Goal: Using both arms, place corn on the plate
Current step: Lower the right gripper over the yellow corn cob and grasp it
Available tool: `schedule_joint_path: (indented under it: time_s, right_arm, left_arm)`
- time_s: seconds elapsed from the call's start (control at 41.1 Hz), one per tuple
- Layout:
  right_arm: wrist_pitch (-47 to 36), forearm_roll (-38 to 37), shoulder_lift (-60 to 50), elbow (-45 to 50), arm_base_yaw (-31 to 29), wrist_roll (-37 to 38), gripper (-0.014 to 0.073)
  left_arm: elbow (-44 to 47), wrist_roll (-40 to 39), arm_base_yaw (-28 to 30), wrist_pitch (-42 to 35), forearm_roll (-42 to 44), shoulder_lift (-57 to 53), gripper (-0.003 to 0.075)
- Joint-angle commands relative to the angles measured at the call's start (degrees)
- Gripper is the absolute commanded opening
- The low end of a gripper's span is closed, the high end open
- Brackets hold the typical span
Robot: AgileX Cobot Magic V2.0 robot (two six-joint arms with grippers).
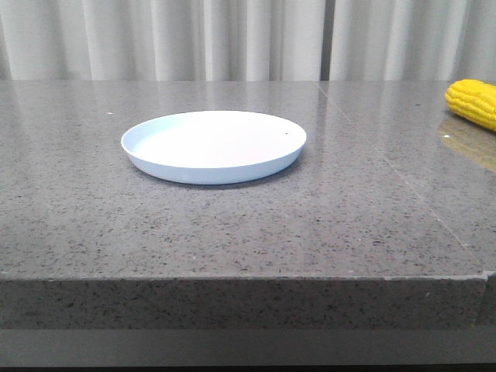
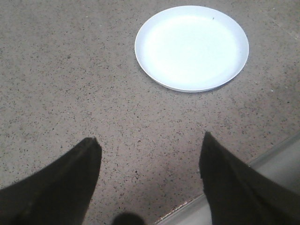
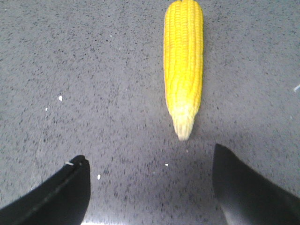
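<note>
The pale blue-white plate (image 1: 213,146) sits empty near the middle of the grey stone table. It also shows in the left wrist view (image 2: 191,47). The yellow corn (image 1: 472,102) lies at the table's far right, cut off by the front view's edge. In the right wrist view the whole corn (image 3: 183,61) lies with its pale tip toward my right gripper (image 3: 149,154), which is open and empty, still well above the corn. My left gripper (image 2: 150,138) is open and empty over bare table near the front edge, short of the plate. Neither gripper shows in the front view.
The table's front edge (image 1: 248,277) runs across the front view and shows close to the left gripper in the left wrist view (image 2: 276,157). White curtains (image 1: 232,39) hang behind the table. Small white crumbs (image 3: 60,98) lie below the right gripper.
</note>
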Motion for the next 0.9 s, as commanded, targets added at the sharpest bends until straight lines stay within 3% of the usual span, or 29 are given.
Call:
schedule_joint_path:
  time_s: [0.0,0.438,0.876]
  right_arm:
    - [-1.22,-1.00,5.00,-6.50,-0.46,-0.59,0.0566]
    - [4.74,-2.07,26.17,-24.28,-2.10,-0.59,0.0563]
    - [0.37,-4.97,35.23,-26.95,-3.72,-0.59,0.0563]
  left_arm:
    - [-1.52,-0.66,-0.26,-3.87,-0.11,-0.29,0.0439]
    - [-1.52,-0.66,-0.26,-3.87,-0.11,-0.29,0.0439]
    - [-1.52,-0.66,-0.26,-3.87,-0.11,-0.29,0.0439]
